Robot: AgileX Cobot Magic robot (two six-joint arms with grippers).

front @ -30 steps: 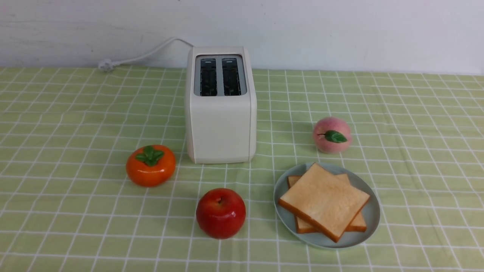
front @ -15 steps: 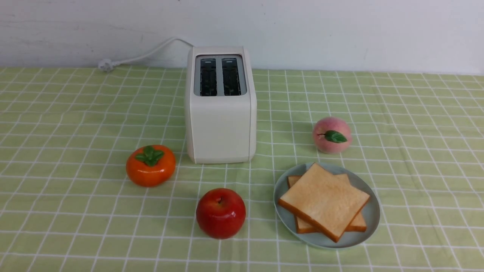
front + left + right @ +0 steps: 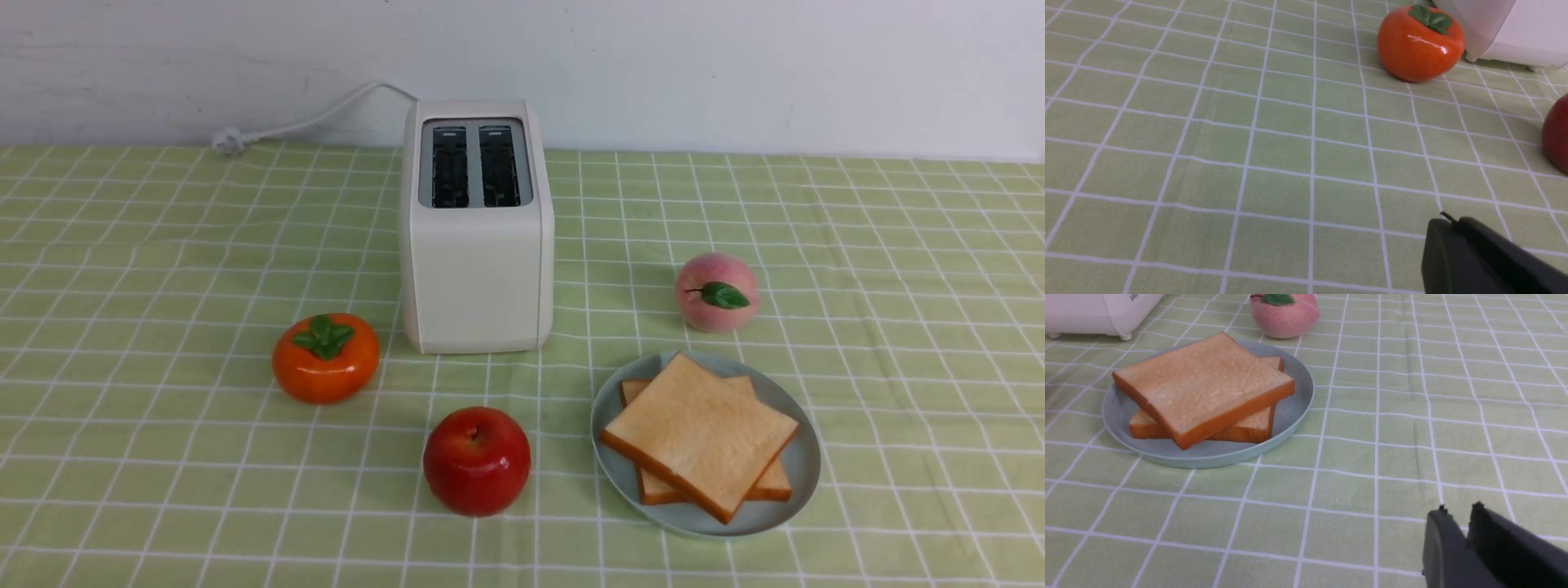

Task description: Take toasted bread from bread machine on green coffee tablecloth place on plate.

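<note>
In the front view, the bread machine (image 3: 476,229) stood upright at upper centre of the frame on the green coffee tablecloth (image 3: 898,327), its two slots dark and holding no bread, its white power cord (image 3: 310,122) trailing toward the upper left along the wall. The toasted bread (image 3: 700,435), two slices stacked and skewed against each other, lay on the plate (image 3: 804,478) at lower right of the frame, just right of a red apple (image 3: 477,461). An orange persimmon (image 3: 326,358) sat left of the bread machine's base, and a pink peach (image 3: 716,291) sat just above the plate. Neither end effector appeared in this view.

In the left wrist view, the left end effector (image 3: 1457,245) showed as a dark tip at the lower right corner, hanging over bare cloth; its fingers looked pressed together with nothing between them. The persimmon (image 3: 1420,43) sat at upper right, well apart from it, with the bread machine's lower corner (image 3: 1515,36) just beyond and the apple's edge (image 3: 1557,134) at the right border. No bread showed here.

In the right wrist view, the right end effector (image 3: 1457,535) sat at the lower right corner, its two tips nearly together with only a thin slit between, gripping nothing. The toasted bread (image 3: 1202,386) rested on the plate (image 3: 1294,412) at left of centre, well apart from the end effector across open surface. The peach (image 3: 1284,314) sat at the top edge, the bread machine (image 3: 1098,312) at the upper left corner.
</note>
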